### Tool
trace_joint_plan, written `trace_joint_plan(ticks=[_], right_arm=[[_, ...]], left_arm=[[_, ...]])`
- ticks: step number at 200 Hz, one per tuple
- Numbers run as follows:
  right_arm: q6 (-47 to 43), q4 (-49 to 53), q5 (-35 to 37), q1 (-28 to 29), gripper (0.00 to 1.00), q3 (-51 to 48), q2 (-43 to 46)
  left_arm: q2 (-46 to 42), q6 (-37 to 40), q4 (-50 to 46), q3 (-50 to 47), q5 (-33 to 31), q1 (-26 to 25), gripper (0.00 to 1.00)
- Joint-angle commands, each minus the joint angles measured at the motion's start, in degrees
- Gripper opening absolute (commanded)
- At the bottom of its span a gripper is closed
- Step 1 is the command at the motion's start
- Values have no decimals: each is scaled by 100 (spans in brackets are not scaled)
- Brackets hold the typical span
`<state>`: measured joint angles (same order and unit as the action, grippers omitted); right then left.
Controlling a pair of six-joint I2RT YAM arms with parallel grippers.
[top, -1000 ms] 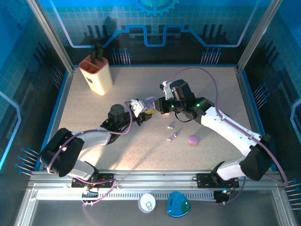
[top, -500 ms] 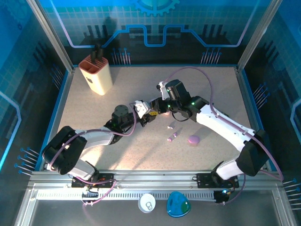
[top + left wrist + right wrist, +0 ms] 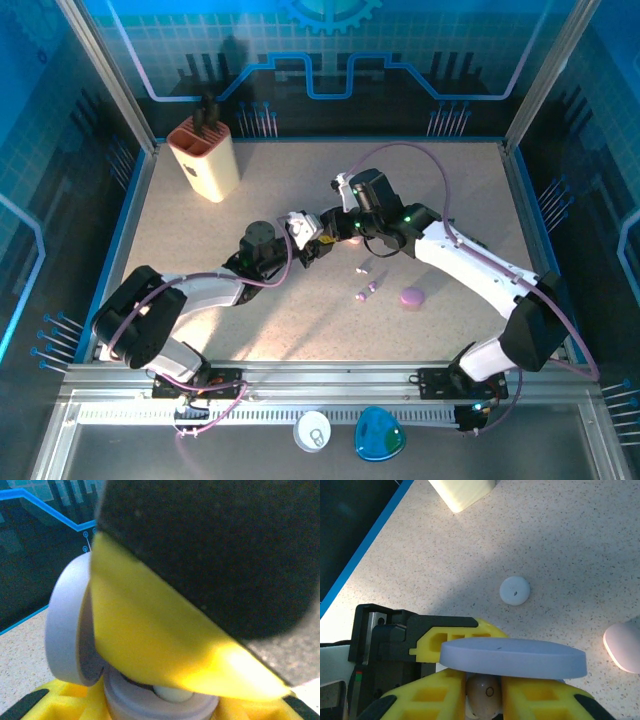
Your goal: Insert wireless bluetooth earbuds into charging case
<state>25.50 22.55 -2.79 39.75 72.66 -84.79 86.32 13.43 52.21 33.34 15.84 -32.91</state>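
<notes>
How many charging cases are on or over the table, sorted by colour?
Lavender: 2, the open case and the closed case
White case: 1
Pale pink case: 1
Total: 4

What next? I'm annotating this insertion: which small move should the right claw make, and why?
Probably open the right claw slightly and withdraw: its yellow fingers flank a small cream plastic earbud that looks seated in the open lavender pebble-shaped charging case held by the left claw.
</notes>
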Motion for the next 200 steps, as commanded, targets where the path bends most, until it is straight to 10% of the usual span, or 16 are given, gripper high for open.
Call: trace_joint_plan(ticks=[1,114,200], right_arm=[[25,20,19,21,28,102,14],[237,-337,-345,-215,39,-440,843],[-159,104,-433,-428,27,364,471]], left_arm=[[34,-121,217,208,-19,-51,32],[104,-178,478,71,1,10,33],[111,354,758,-196,279,24,32]])
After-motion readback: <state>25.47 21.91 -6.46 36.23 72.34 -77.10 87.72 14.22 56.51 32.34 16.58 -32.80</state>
